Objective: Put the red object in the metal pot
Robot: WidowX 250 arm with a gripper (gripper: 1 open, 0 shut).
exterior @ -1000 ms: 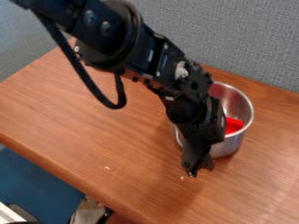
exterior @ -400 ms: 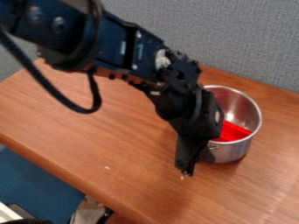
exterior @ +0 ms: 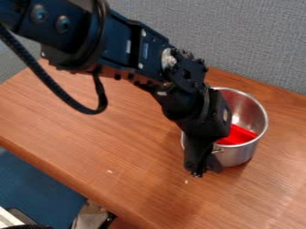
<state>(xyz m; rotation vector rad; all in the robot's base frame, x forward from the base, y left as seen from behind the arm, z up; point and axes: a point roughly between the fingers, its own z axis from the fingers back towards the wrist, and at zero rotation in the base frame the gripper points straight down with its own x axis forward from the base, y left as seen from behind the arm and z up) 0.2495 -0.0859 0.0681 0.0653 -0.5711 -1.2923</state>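
One red block (exterior: 238, 135), one metal pot (exterior: 245, 114).

- The scene is fairly bright, with an even, soft light and no lamp or window in view.
- The table (exterior: 96, 143) keeps a warm orange tone, with a pale sheen toward its lower right.
- A soft, blurry-edged shadow darkens the table beneath the arm (exterior: 114, 40).
- The pot (exterior: 245, 107) carries pale glare on its rim and wall, and shading inside.
- Small highlights dot the arm, whose black parts sink into near-solid dark, so the pincer (exterior: 203, 170) loses detail.
- The picture is small and grainy, fine edges slightly soft.
- The red block (exterior: 239, 135) reads as a saturated patch.
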